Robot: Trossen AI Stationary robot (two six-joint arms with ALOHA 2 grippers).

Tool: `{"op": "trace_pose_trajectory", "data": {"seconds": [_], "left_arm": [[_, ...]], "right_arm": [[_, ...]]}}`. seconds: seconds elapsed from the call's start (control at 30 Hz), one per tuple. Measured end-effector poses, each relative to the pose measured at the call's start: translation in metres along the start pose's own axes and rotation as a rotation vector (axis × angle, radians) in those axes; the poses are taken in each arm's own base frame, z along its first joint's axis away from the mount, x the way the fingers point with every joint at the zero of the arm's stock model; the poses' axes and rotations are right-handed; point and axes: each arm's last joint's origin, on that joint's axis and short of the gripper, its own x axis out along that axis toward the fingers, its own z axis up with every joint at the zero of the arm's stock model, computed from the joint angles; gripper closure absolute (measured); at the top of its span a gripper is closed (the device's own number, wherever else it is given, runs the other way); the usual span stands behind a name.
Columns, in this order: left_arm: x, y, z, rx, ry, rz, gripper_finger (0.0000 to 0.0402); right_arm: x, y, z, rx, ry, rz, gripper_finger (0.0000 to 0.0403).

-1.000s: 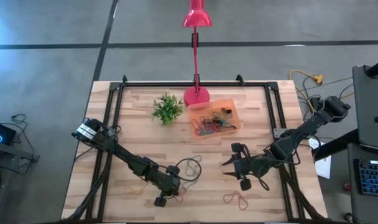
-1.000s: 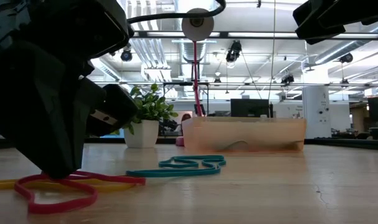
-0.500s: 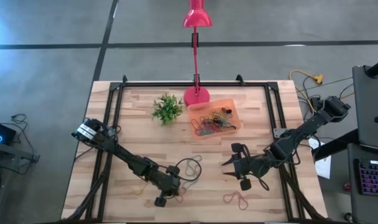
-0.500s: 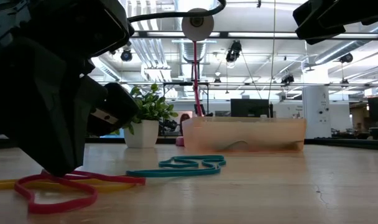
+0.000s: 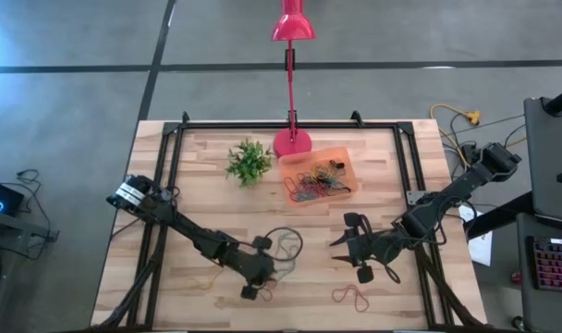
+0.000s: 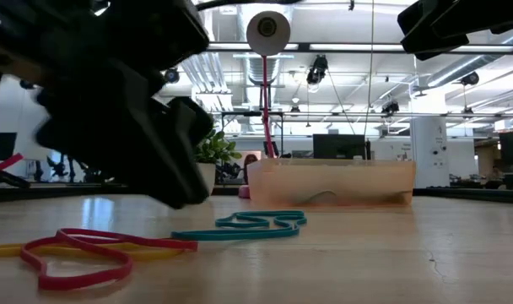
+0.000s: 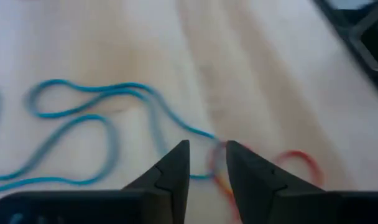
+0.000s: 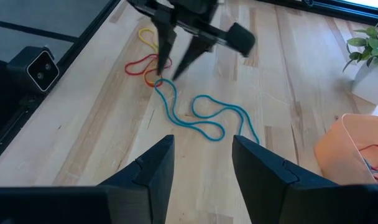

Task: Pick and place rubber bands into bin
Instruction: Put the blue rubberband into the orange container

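The left claw (image 5: 257, 276) hangs just above the worktop (image 5: 207, 176), fingers parted with a narrow gap and nothing between them, right over the spot where a red rubber band (image 8: 142, 65) and a teal rubber band (image 8: 201, 118) overlap, likely lining up to pinch one loop. A yellow band (image 8: 148, 37) lies just beside the red one. The bin (image 5: 320, 178), already holding a tangle of bands, sits well apart beside the lamp base (image 5: 292, 143). The right claw (image 5: 348, 242) waits released over bare wood; another red band (image 5: 353, 297) lies near it.
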Motion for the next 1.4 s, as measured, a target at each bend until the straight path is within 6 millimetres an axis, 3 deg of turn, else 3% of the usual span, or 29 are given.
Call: {"op": "trace_pose_trajectory", "data": {"seconds": [0.27, 0.63, 0.9, 1.1, 1.4], "left_arm": [[0.001, 0.02, 0.006, -0.005, -0.047, 0.205, 0.0301], [0.005, 0.024, -0.003, 0.174, 0.011, 0.185, 0.0301], [0.007, 0.04, 0.0, 0.141, 0.013, 0.176, 0.0301], [0.023, 0.045, -0.006, 0.133, -0.005, 0.111, 0.0301], [0.038, 0.053, -0.018, 0.128, 0.036, 0.207, 0.0301]], "right_arm": [[0.0, 0.0, 0.0, 0.0, 0.0, 0.0, 0.0255], [0.0, 0.0, 0.0, -0.002, 0.003, 0.0, 0.0255], [0.0, 0.0, 0.0, -0.003, 0.003, -0.001, 0.0255], [0.0, 0.0, 0.0, -0.003, 0.003, -0.001, 0.0255], [0.0, 0.0, -0.003, -0.009, 0.011, -0.003, 0.0255]]}}
